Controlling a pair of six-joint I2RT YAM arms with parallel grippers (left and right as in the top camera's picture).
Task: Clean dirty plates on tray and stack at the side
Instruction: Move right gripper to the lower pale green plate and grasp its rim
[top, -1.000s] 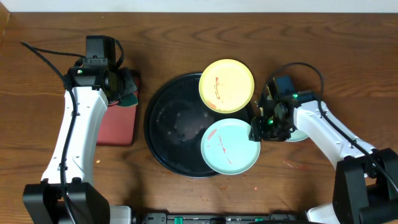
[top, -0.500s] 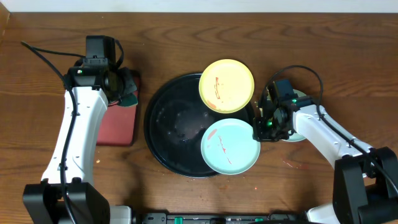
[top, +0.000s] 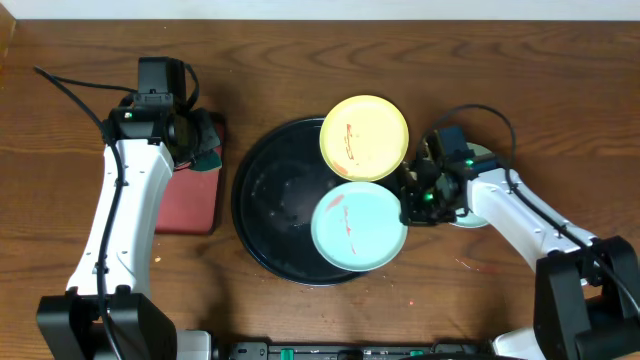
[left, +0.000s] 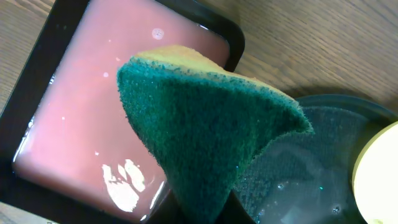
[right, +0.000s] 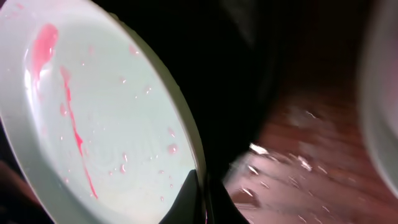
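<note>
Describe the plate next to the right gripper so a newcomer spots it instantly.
Find the big round black tray in the centre. Two plates sit on its right side; the one meant is the pale blue plate nearer the robot, its right rim at the right gripper. Unlike the yellow plate behind it, it is blue-white with a thin red streak.

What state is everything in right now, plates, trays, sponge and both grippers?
black tray: wet.
yellow plate: dirty, red smear, overlapping the black tray's rim.
pale blue plate: dirty, red streaks, rim pinched.
third plate: on the table, mostly hidden.
pink tray: wet.
sponge: folded, gripped.
left gripper: shut on sponge.
right gripper: shut on pale blue plate.
</note>
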